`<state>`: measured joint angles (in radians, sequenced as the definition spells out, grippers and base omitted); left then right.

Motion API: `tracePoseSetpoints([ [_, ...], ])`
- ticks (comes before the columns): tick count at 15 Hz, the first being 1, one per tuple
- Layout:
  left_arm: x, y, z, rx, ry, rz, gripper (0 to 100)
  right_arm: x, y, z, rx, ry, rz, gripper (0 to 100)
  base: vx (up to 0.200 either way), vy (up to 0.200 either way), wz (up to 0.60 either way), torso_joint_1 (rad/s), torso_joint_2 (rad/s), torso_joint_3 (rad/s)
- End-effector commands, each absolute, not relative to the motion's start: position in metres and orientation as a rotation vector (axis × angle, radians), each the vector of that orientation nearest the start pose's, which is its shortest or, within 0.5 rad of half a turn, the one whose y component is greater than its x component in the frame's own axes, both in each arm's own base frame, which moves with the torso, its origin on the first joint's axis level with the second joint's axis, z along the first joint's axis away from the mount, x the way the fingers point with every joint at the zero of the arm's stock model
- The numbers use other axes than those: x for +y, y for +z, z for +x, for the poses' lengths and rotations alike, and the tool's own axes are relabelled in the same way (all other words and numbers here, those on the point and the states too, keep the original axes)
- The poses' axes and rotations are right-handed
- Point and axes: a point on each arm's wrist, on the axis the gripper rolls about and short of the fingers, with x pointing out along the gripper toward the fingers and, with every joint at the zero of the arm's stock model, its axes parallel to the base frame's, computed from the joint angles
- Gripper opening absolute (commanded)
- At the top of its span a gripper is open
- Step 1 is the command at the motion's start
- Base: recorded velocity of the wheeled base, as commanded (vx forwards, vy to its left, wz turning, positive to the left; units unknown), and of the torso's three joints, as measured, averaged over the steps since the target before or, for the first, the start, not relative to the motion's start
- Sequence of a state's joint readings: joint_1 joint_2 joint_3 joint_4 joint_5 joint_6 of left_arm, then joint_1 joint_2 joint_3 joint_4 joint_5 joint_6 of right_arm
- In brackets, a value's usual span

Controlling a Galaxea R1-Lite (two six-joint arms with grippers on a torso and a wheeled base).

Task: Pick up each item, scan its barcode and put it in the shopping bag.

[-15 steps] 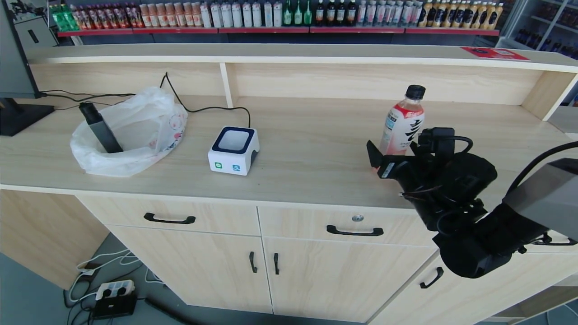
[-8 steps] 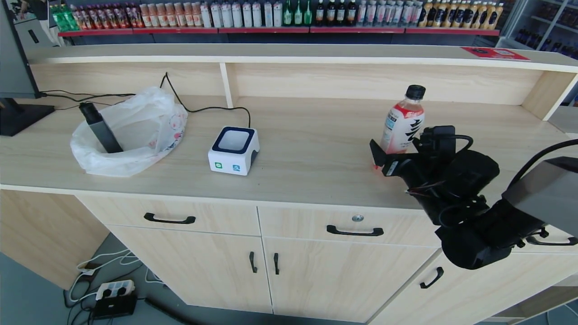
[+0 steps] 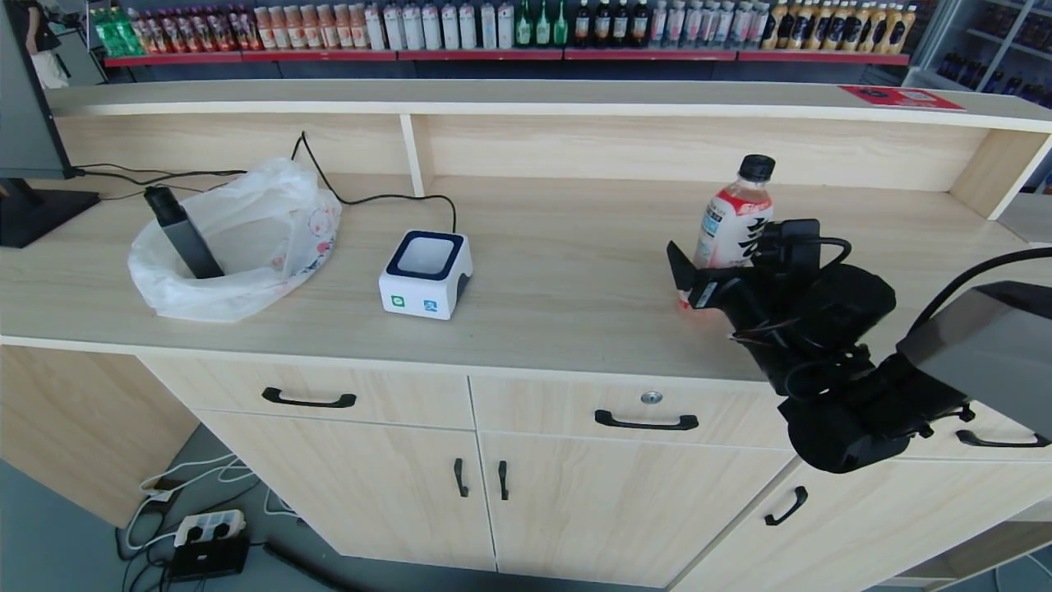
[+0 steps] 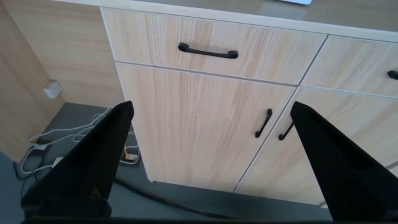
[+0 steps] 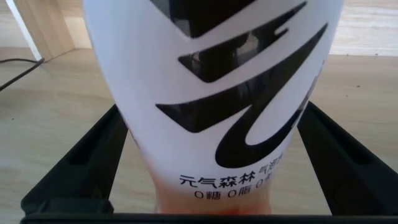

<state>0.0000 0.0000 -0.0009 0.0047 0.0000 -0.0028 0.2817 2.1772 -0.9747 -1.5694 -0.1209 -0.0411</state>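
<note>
Well: bottle [image 3: 731,220] upright, black cap, white label, pinkish base.

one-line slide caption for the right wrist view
Right gripper straddling an upright drink bottle on the wooden counter, jaws open on either side.

Counter [image 3: 575,271]: one. Bottle [image 3: 734,218] standing on it: one. Scanner [image 3: 426,274]: one, with one cable [image 3: 370,197] leading from it. Bag [image 3: 238,247]: one, holding one dark item [image 3: 182,233]. Monitor [image 3: 25,123]: one, at the counter's left end. Red card [image 3: 900,97] on the upper ledge: one. Black cabinet handles [image 3: 308,400]: six. Lock [image 3: 650,397]: one. White power strip [image 3: 209,524] on the floor: one. Shelf bottles [image 3: 460,25]: one long row, too many and too small for a sure count.
</note>
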Motion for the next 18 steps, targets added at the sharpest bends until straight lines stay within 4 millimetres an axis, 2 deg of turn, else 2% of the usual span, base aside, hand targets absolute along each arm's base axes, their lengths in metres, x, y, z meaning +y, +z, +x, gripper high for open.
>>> tracePoseSetpoints([
  [1,0.0,0.075,-0.023,0.005,0.0,-0.003,100,0.109,0.148,0.385,-0.368,0.17,0.03,100,0.0,0.0,0.0,0.0,0.0,0.0],
  [8,0.0,0.075,-0.023,0.003,0.0,-0.003,100,0.109,0.154,0.386,-0.388,0.17,0.037,100,0.0,0.0,0.0,0.0,0.0,0.0],
  [9,0.0,0.075,-0.023,0.003,0.0,-0.003,100,0.108,0.155,0.386,-0.394,0.168,0.037,0,0.0,0.0,0.0,0.0,0.0,0.0],
  [18,0.0,0.075,-0.023,0.0,0.0,-0.003,100,0.109,0.164,0.385,-0.42,0.17,0.042,0,0.0,0.0,0.0,0.0,0.0,0.0],
])
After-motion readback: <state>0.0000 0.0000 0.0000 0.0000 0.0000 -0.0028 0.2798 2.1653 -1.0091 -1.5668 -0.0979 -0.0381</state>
